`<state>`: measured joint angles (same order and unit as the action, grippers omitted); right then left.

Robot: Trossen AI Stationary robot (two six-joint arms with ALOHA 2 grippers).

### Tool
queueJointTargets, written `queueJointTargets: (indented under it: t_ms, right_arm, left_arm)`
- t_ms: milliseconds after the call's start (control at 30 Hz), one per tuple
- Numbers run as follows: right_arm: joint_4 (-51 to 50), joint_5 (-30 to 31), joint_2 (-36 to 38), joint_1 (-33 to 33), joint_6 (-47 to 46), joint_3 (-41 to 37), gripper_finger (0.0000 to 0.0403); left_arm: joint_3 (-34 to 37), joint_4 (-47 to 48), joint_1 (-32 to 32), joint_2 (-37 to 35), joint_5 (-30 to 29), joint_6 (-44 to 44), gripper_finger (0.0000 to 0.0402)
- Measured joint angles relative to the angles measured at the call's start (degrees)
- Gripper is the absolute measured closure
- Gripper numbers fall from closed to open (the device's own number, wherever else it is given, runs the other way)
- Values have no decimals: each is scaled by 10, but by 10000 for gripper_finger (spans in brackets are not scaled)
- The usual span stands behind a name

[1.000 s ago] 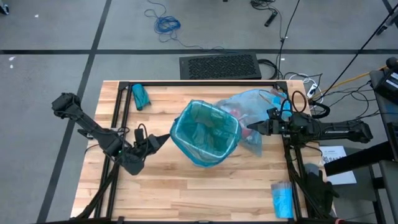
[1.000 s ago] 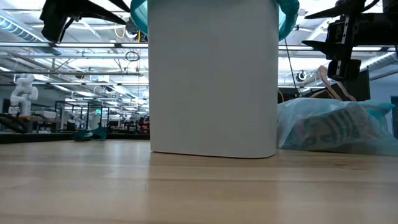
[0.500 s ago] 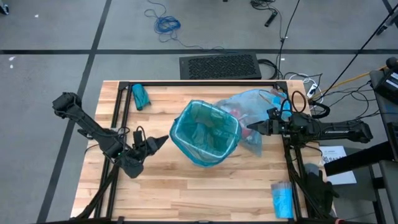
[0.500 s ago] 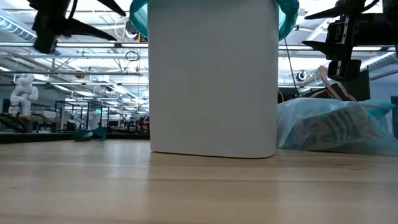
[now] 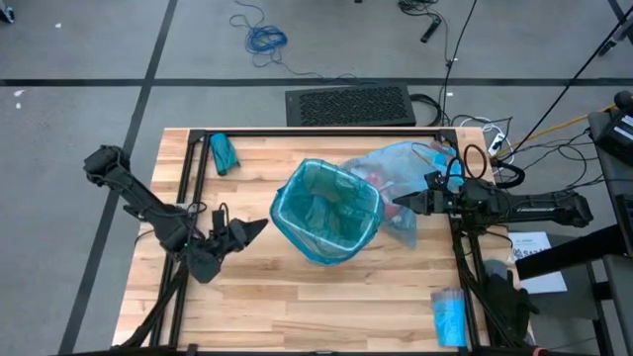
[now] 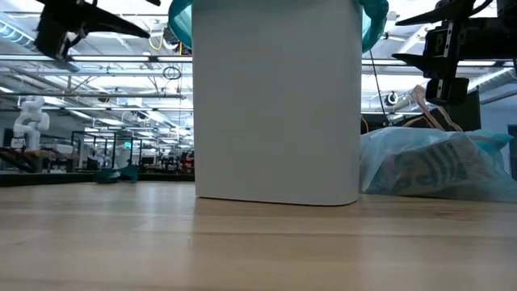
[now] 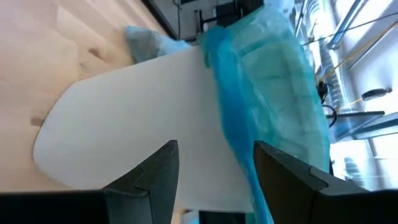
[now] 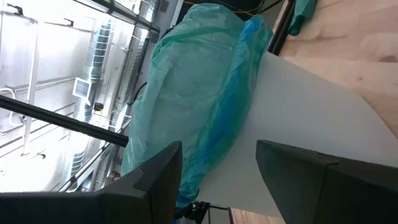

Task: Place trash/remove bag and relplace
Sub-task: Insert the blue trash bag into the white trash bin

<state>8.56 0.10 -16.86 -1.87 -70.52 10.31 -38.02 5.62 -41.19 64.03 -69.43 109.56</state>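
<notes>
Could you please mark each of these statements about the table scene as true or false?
1. The white plastic bin is lined with a teal-green plastic bag. True.
2. The pale sky-blue see-through bag lies on the table beside the bin, on the right arm's side. True.
3. The left gripper clamps the bin's rim. False: its fingers are open, just clear of the bin.
4. The right gripper is shut on the pale bag. False: its fingers are open and hold nothing.
5. The small folded teal packet lies inside the bin. False: it lies on the table near the far left corner.
</notes>
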Motion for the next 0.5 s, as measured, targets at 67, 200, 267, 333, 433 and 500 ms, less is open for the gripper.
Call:
queueJointTargets:
  t_ms: [67,200,267,333,433,500]
  right_arm:
    - [0,0,0,0,0,0,204]
    - [0,0,0,0,0,0,204]
    - [0,0,0,0,0,0,204]
    - [0,0,0,0,0,0,204]
    - [0,4,0,0,0,0,204]
    - [0,7,0,0,0,0,204]
  left_arm:
    - [0,-15,9,0,14,-26,201]
    - [0,-23,30,0,24,-52,201]
    - [0,-23,40,0,24,-54,201]
    - [0,-23,47,0,26,-55,201]
    - [0,-26,57,0,38,-68,201]
    - [0,-37,60,0,39,-81,201]
